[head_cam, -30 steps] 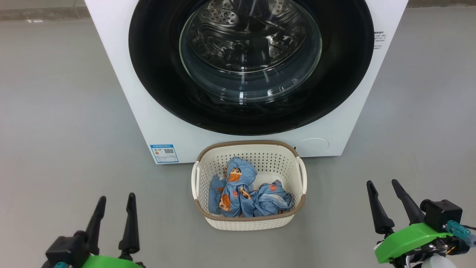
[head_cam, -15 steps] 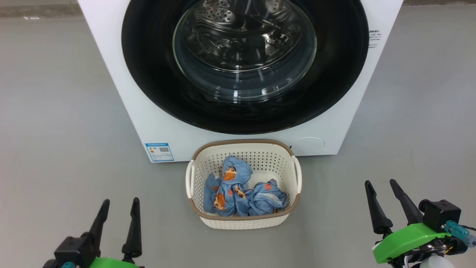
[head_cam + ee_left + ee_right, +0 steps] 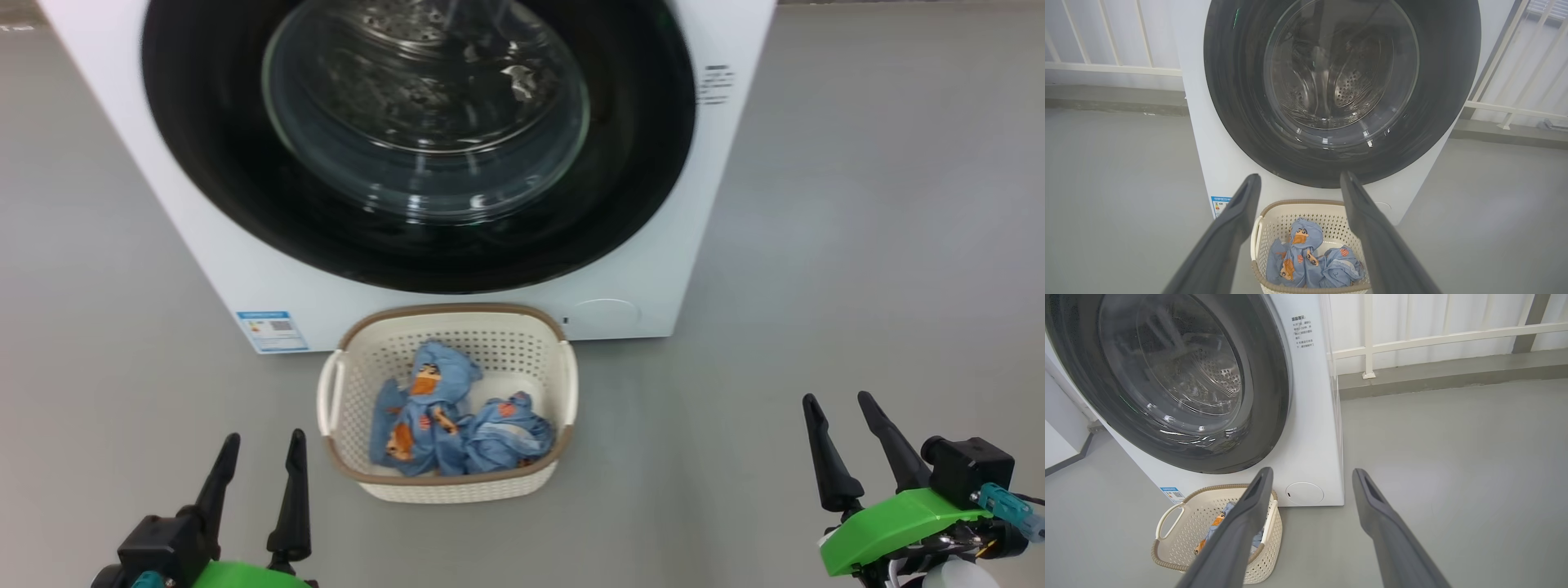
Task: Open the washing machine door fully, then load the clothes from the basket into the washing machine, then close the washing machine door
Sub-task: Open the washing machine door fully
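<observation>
Two pincers hang low over the grey floor, both with their dark fingers spread wide and nothing in them. The left pincer is near the basket, on its left side, and does not touch it. The right pincer is well apart from it, off to the right. The basket sits on the floor just in front of the washing machine, near the blue label. The clothes lie bunched up inside the basket, blue with orange figures. Behind them the washing machine door is shut, and the shiny drum shows through its glass.
</observation>
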Motion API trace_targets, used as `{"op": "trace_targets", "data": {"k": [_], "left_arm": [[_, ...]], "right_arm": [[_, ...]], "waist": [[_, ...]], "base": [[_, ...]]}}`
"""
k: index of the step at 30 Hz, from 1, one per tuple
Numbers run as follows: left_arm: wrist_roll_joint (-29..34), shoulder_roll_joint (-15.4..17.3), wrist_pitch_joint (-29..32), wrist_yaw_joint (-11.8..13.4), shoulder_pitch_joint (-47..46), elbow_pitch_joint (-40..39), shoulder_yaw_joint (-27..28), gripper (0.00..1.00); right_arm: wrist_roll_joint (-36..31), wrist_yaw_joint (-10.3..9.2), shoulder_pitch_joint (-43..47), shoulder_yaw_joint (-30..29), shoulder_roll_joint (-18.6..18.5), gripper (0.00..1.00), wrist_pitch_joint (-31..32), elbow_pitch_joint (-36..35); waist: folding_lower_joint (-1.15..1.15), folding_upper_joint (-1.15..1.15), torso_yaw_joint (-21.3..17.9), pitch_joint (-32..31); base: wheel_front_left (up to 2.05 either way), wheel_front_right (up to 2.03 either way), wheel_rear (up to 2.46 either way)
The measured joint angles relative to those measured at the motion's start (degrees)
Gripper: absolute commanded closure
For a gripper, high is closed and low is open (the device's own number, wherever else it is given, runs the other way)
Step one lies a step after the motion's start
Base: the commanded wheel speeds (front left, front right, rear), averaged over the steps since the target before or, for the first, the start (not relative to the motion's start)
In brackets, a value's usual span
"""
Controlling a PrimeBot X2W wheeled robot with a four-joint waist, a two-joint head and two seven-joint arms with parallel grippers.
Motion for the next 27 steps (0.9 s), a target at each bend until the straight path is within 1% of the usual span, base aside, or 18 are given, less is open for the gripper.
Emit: {"op": "trace_targets", "data": {"k": [7, 10, 13, 18, 24, 25, 26, 27], "left_arm": [[-0.2, -0.2, 0.0, 0.0, -0.2, 0.3, 0.4, 0.00], [-2.3, -0.6, 0.0, 0.0, -0.4, 0.0, 1.4, 0.00], [-2.4, -0.6, 0.0, 0.0, -0.9, -0.1, 1.6, 0.00], [-2.4, -0.8, 0.0, 0.0, -0.9, -0.2, 1.3, 0.00], [-2.4, -0.8, 0.0, 0.0, -0.9, -0.2, 1.0, 0.00], [-2.4, -0.8, 0.0, 0.0, -0.9, -0.2, 0.9, 0.00], [-2.5, -0.8, 0.0, 0.0, -0.9, -0.2, 0.9, 0.00], [-2.6, -0.8, 0.0, 0.0, -0.9, -0.1, 0.7, 0.00]], "right_arm": [[0.0, 0.00, 0.0, -0.3, 0.0, 0.00, 0.0, -0.2], [0.0, 0.00, 0.0, -0.7, 0.0, 0.00, 0.0, -0.2], [0.0, 0.00, 0.0, -0.9, 0.0, 0.00, 0.0, -0.2], [0.0, 0.00, 0.0, -1.0, 0.0, 0.00, 0.0, -0.2], [0.0, 0.00, -0.1, -1.0, 0.2, 0.00, 0.0, -0.2], [0.0, 0.00, -0.1, -1.0, 0.3, 0.07, 0.0, -0.2], [0.0, 0.00, -0.1, -0.9, 0.4, 0.51, 0.0, -0.2], [0.2, 0.00, -0.1, -0.8, 0.5, 0.73, 0.0, -0.3]], "waist": [[0.00, 0.00, -0.1, 0.3], [0.00, 0.00, -0.1, 0.4], [0.00, 0.00, -0.2, 0.4], [0.00, 0.00, -0.2, 0.3], [0.00, 0.00, -0.1, 0.4], [0.00, 0.00, 0.0, 0.4], [0.00, 0.00, 0.0, 0.5], [0.00, 0.00, 0.1, 0.5]], "base": [[1.23, 1.23, -2.45], [1.06, 1.03, -2.08], [0.80, 0.80, -1.61], [0.49, 0.49, -0.98], [0.05, 0.05, -0.10], [0.00, 0.00, 0.00], [0.00, 0.00, 0.00], [0.00, 0.00, 0.00]]}}
